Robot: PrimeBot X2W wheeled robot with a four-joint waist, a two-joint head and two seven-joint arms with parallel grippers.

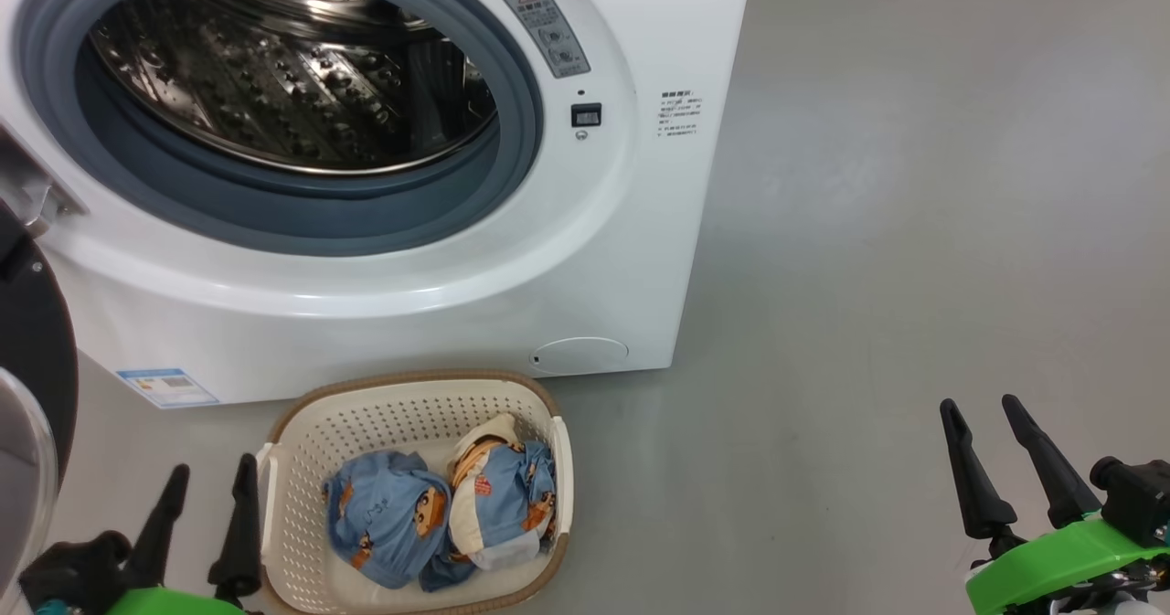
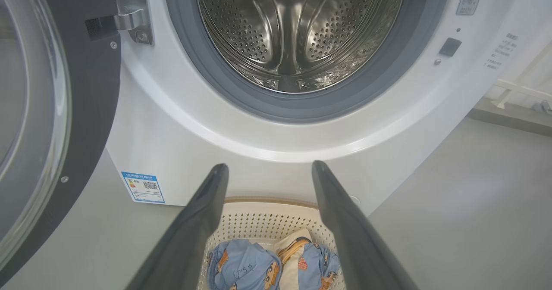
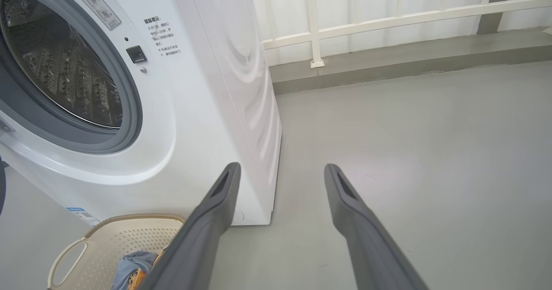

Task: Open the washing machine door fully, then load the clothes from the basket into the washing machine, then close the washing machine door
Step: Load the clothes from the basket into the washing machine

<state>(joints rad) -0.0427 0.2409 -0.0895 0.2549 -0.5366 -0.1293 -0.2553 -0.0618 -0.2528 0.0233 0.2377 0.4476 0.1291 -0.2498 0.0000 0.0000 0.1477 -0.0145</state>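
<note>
The left gripper (image 1: 212, 464), jaws spread and empty, stood just beside the basket (image 1: 411, 379) of clothes (image 1: 393, 514), far nearer than the equally open right gripper (image 1: 978, 402).

Both arms held low at the near edge, nothing gripped.
Left gripper (image 1: 213, 464) sits near left, right gripper (image 1: 978, 403) near right; each pair of dark fingers points toward the far side, jaws spread wide, touching nothing.
</note>
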